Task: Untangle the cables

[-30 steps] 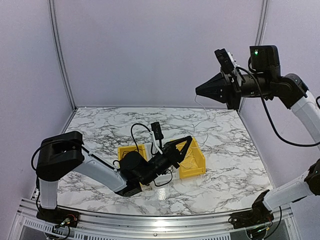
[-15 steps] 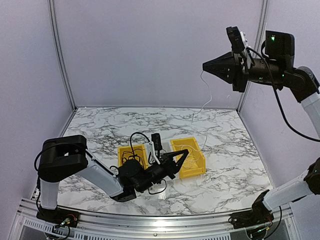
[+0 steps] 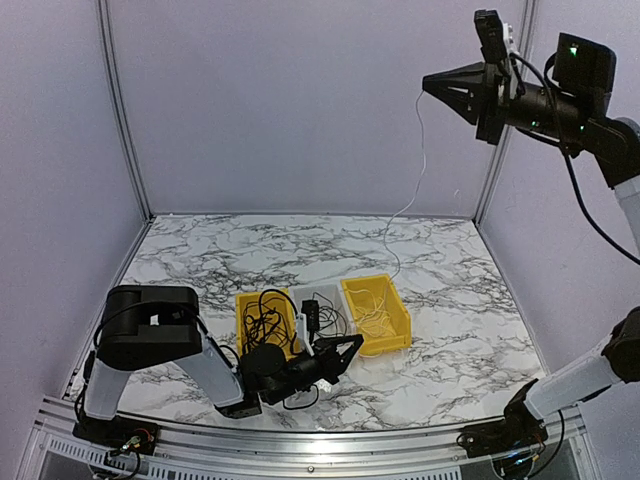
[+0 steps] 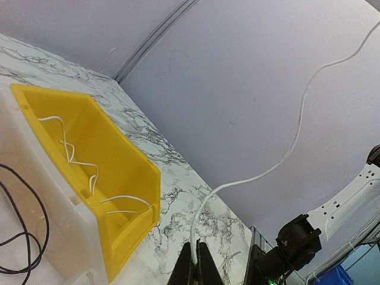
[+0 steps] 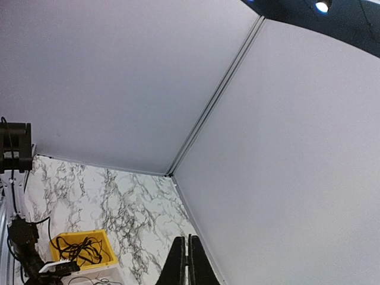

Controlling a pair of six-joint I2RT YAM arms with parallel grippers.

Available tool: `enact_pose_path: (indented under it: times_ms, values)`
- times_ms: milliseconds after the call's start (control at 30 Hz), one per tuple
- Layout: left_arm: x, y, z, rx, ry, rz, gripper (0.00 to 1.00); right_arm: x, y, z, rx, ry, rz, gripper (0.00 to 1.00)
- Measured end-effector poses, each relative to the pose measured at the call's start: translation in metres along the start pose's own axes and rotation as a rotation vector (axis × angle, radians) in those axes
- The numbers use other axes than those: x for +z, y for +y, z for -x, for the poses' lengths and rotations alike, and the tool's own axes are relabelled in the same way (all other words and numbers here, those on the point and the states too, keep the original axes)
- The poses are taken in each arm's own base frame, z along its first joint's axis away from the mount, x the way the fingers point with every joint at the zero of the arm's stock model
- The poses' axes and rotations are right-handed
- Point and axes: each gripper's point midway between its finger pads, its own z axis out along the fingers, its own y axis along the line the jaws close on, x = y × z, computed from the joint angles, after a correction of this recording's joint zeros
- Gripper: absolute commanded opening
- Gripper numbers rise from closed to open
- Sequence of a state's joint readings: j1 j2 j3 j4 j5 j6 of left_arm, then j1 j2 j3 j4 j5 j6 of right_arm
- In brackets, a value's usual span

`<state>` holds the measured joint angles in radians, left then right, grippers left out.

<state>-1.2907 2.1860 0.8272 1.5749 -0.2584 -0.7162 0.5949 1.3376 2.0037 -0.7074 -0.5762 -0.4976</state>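
A pale whitish cable (image 3: 422, 140) hangs slack from my right gripper (image 3: 428, 82), raised high at the upper right, down toward my left gripper (image 3: 355, 342), low on the table in front of the bins. Both grippers are shut on this cable. In the left wrist view the jaws (image 4: 196, 258) pinch the cable (image 4: 298, 124), which climbs to the upper right. In the right wrist view the gripper (image 5: 189, 252) is closed with a pale sliver between its fingers. Black cables (image 3: 262, 312) lie tangled in the left yellow bin (image 3: 243, 300). More whitish cables (image 3: 372, 310) lie in the right yellow bin (image 3: 400, 322).
A clear white bin (image 3: 325, 296) with a black cable stands between the two yellow bins. The left wrist view shows the right yellow bin (image 4: 127, 160) and the right arm's base (image 4: 297, 243). The enclosure walls and corner post (image 3: 505, 130) are close behind the right arm.
My right gripper rose higher and further right, drawing the whitish cable up. My left gripper drew back from over the bins toward the near table edge and lower.
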Motion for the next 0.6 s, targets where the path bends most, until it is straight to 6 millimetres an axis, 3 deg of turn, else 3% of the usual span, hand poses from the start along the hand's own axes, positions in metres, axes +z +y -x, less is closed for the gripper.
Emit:
enact_pose_path:
  times_ms: [133, 300, 433, 600]
  values:
    - [-0.007, 0.013, -0.007, -0.019, 0.010, 0.040, 0.00, -0.012, -0.022, 0.023, -0.040, -0.043, -0.076, 0.00]
    - [-0.008, 0.014, -0.003, -0.043, -0.015, 0.048, 0.00, -0.037, -0.060, 0.052, -0.097, -0.072, -0.250, 0.00]
    - [-0.008, 0.007, 0.010, -0.073, -0.068, 0.022, 0.00, -0.048, -0.080, 0.051, -0.098, -0.042, -0.354, 0.00]
    - [-0.011, 0.009, 0.015, -0.090, -0.090, 0.036, 0.00, -0.051, -0.105, 0.033, -0.063, 0.038, -0.460, 0.00]
